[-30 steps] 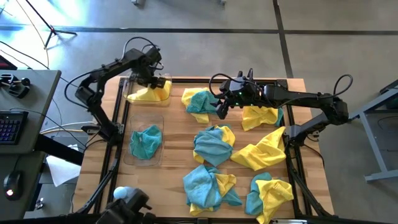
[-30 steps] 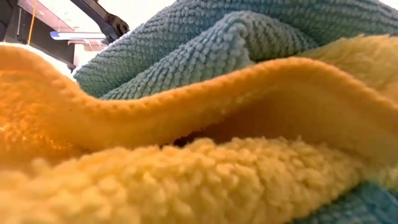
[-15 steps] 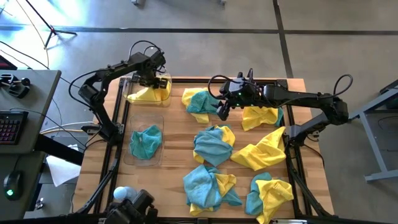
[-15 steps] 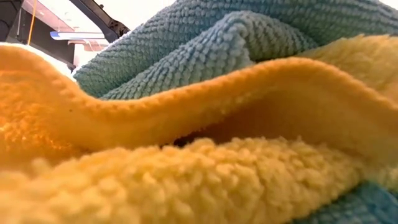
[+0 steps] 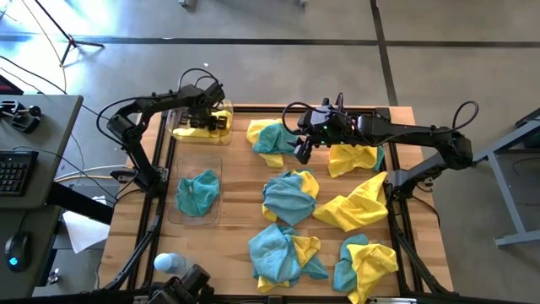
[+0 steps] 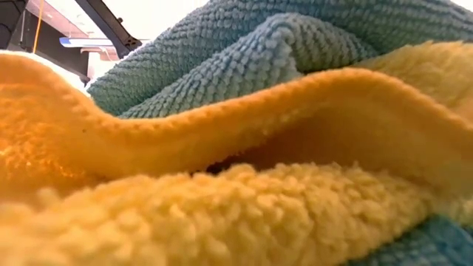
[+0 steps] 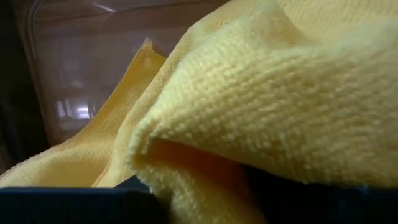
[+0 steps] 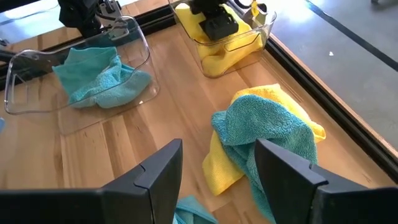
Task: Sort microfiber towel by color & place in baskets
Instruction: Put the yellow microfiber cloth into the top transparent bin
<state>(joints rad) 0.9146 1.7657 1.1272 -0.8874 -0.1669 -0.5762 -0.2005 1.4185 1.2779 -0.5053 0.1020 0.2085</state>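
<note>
The far-left basket [image 5: 175, 127] holds a yellow microfiber towel [image 5: 192, 128]. My left gripper [image 5: 208, 114] is down inside it, part open over yellow cloth that fills the left wrist view [image 7: 267, 93]. The basket nearer me [image 5: 173, 211] holds one teal towel [image 5: 197, 192]. My right gripper [image 5: 301, 150] [image 8: 217, 149] hangs open above the table, beside a teal towel lying on a yellow one [image 8: 261, 127] [image 5: 270, 139]. It touches nothing. My left gripper is part open around a thick fold of the yellow towel [image 7: 186, 168], which runs down between the two dark fingers. The rest of the cloth spreads onto the basket's floor [image 7: 93, 155]. One layer or several, I cannot tell.
Mixed teal and yellow heaps lie across the table [image 5: 289, 196], [image 5: 350, 207], [image 5: 283, 253], [image 5: 364, 263], [image 5: 353, 156]. A pale bottle [image 5: 166, 263] stands at the near left edge. Black frame rails [image 5: 156, 194] run along the sides. Towels [image 6: 222, 214] block the low view.
My left gripper has gone down into the far-left basket and a little toward the table's near edge, its arm flattening out. The right arm has kept still.
</note>
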